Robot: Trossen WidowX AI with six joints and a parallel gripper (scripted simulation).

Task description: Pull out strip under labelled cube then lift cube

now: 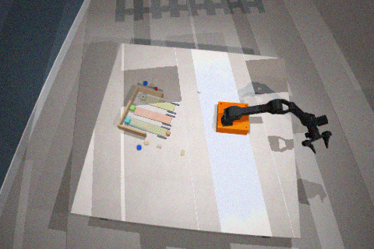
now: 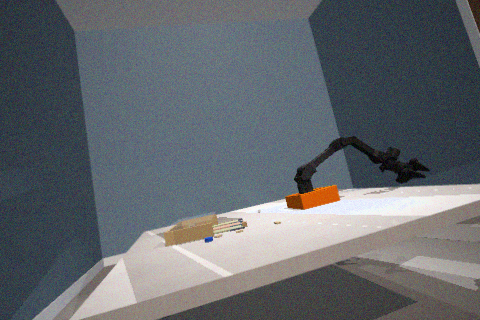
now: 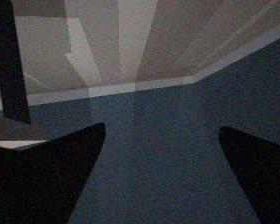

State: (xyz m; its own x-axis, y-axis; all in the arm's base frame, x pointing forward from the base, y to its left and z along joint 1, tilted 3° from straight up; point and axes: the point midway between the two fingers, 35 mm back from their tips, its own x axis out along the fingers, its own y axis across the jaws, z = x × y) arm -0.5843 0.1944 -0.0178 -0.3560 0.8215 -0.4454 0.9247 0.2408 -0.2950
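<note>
Three strips lie side by side in the top view: a yellowish one (image 1: 167, 106), a salmon one (image 1: 153, 115) and a pale green one (image 1: 149, 126). Their inner ends are within a three-sided wooden frame (image 1: 133, 131) (image 2: 190, 233). A green cube (image 1: 132, 107) is at the salmon strip's inner end and a teal cube (image 1: 127, 120) at the pale green strip's. A greyish beige block (image 1: 143, 96) is at the yellowish strip's inner end. No label is readable. My gripper (image 1: 321, 149) (image 2: 426, 173) (image 3: 160, 130) is open and empty, far from the strips, beyond the orange base.
The orange arm base (image 1: 234, 128) (image 2: 314, 199) stands between the gripper and the frame. A blue piece (image 1: 139, 147) (image 2: 208, 240) and tan pieces (image 1: 182, 152) (image 1: 158, 146) lie outside the frame. Another blue piece (image 1: 145, 83) and a red one (image 1: 156, 89) are behind it. Dark rails flank the strips.
</note>
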